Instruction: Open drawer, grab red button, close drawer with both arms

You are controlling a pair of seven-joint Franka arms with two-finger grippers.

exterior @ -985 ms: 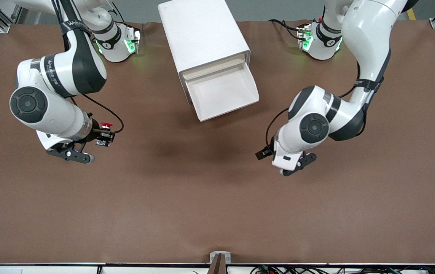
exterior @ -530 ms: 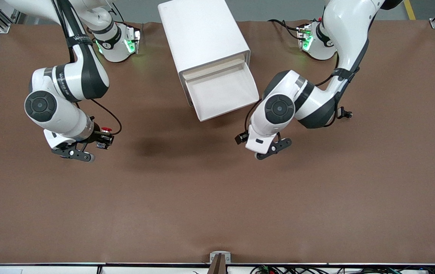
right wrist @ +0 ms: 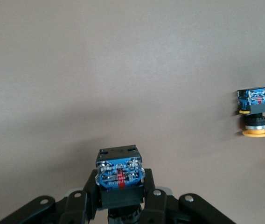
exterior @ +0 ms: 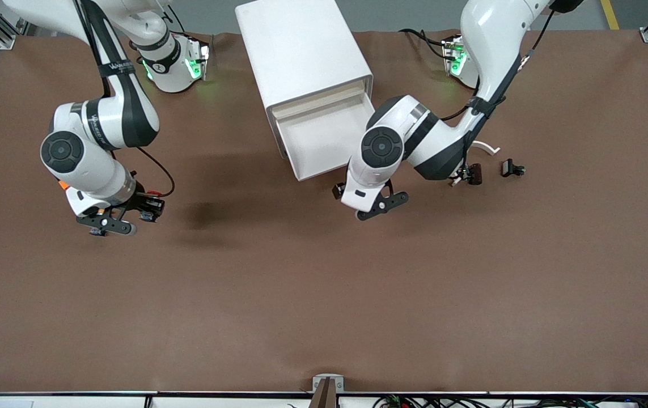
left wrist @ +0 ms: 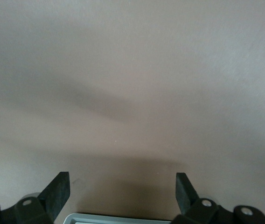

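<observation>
The left arm (exterior: 414, 141) has swung in toward the middle of the table since a second ago. Its left gripper (exterior: 377, 205) now hangs just past the front edge of the open drawer (exterior: 329, 139), with its claw spread wide and nothing in it. The right arm (exterior: 91, 147) moved too, mostly downward. The right gripper (right wrist: 121, 196) is clamped on the button (right wrist: 119, 175), over the table toward the right arm's end.

The white cabinet (exterior: 301, 51) stands at the robots' side of the table, its top drawer pulled out. A button with a yellow cap (right wrist: 254, 112) lies on the brown table (exterior: 324, 294) near the right gripper. Two small dark parts (exterior: 474, 173) (exterior: 511, 168) lie toward the left arm's end.
</observation>
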